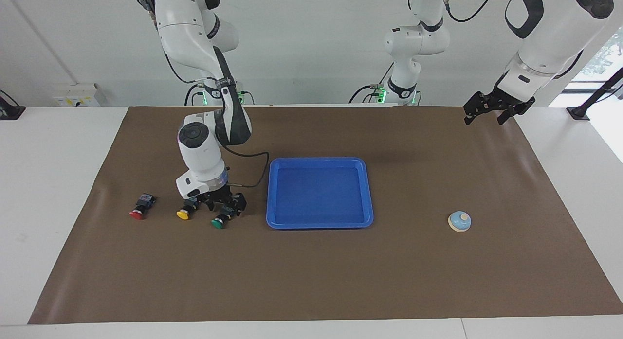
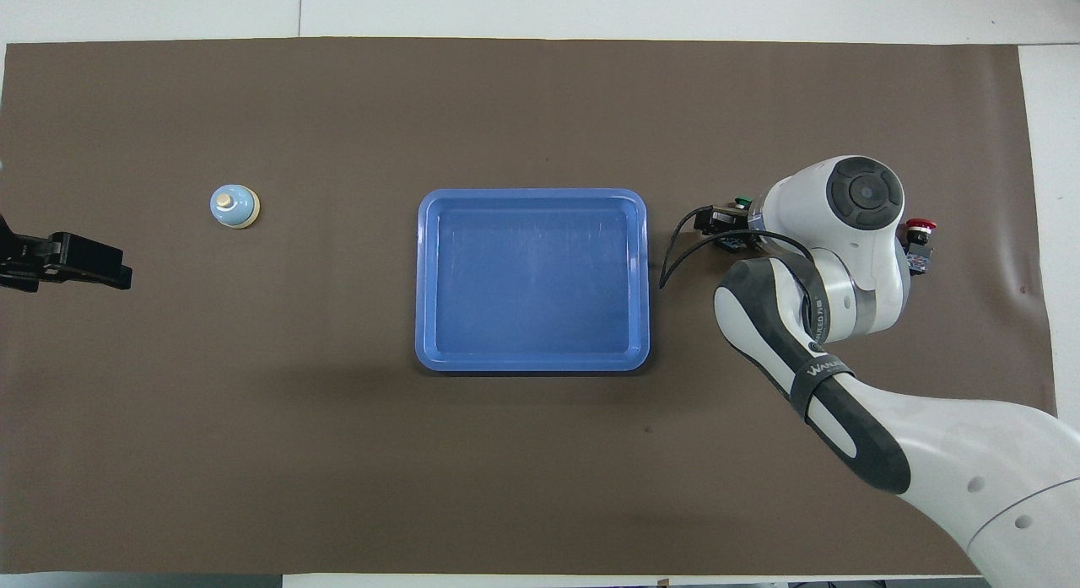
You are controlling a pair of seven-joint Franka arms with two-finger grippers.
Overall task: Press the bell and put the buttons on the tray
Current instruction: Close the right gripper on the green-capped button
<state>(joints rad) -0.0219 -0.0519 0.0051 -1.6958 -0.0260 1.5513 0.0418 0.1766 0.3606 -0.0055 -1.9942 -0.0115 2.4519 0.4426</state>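
Right gripper (image 1: 225, 207): jaws spread, down at mat level, one finger on each side of the green button's (image 1: 219, 223) black body. We can't tell if the fingers touch it. The button lies on the mat (image 1: 311, 280), cap pointing to the bottom of the facing view. From overhead we see only a sliver of green past the right wrist.

The yellow button (image 1: 183, 214) is just beside the gripper, toward the right arm's end, and apart from the green one. The red button (image 1: 137, 213) is further along the same row, nearest that frame edge. All three sit a little below mid-height in the facing view.

The tray (image 1: 320, 223) is at frame centre, near the green button but not touching it, with nothing in it.

The bell (image 1: 459, 222) stands upright, level with the tray's lower rim in the facing view and well apart from it toward the left arm's end.

Left gripper (image 1: 483, 116): jaws spread, holding nothing. It hangs in the air over the mat's top corner in the facing view, well apart from the bell, and that arm waits.
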